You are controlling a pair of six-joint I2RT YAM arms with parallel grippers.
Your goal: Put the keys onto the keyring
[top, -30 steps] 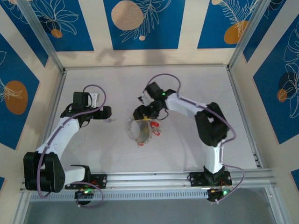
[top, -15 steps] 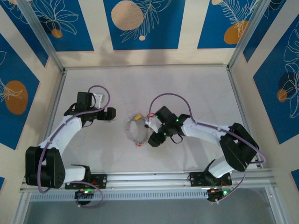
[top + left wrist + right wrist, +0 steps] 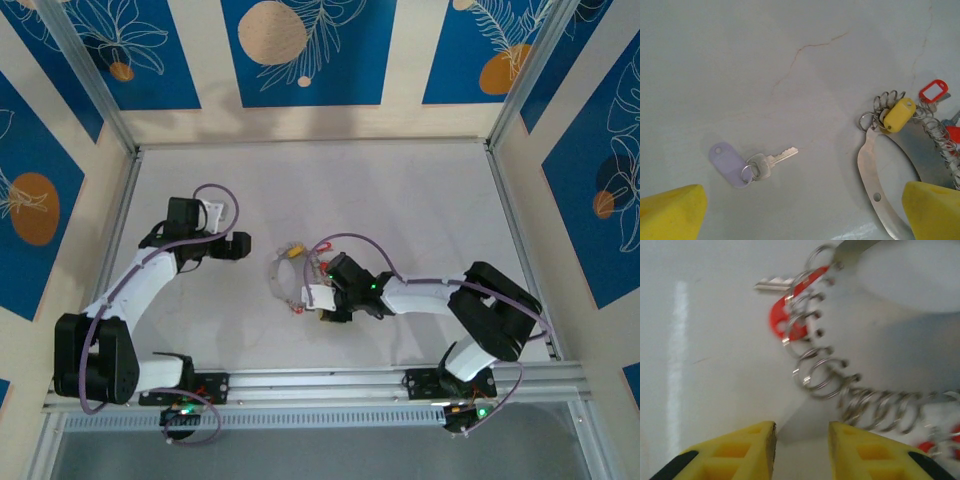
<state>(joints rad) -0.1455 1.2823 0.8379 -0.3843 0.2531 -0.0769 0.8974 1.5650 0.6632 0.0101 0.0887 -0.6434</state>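
The job looks partly done. The keyring (image 3: pixel 866 175), a broad flat grey metal band, lies on the bench (image 3: pixel 740 60) near its middle, between the two arms, with a chain of small split rings (image 3: pixel 860 400) strung along one side. A yellow-tagged key (image 3: pixel 900 114) and a red-tagged key (image 3: pixel 933 90) sit right at that chain and seem to be hooked on already, though the links are too fine to be sure. The right wrist view shows another red tag (image 3: pixel 790 315) caught among the rings, a key blade poking out beside it. One pale purple key (image 3: pixel 752 165) is clearly left over. It lies loose on the bench with its own little ring, well apart from the keyring on the left arm's side. The left gripper (image 3: pixel 801 210) hangs above the bench between that key and the keyring, its yellow fingers (image 3: pixel 670 212) spread wide and empty. The right gripper (image 3: pixel 801 440) is low at the keyring's near edge, its fingers (image 3: pixel 740 452) drawn close with only a narrow slot between them. The band's edge lies beyond that slot, so they do not pinch it. What remains, by this reckoning, is fetching the purple key and threading it on.
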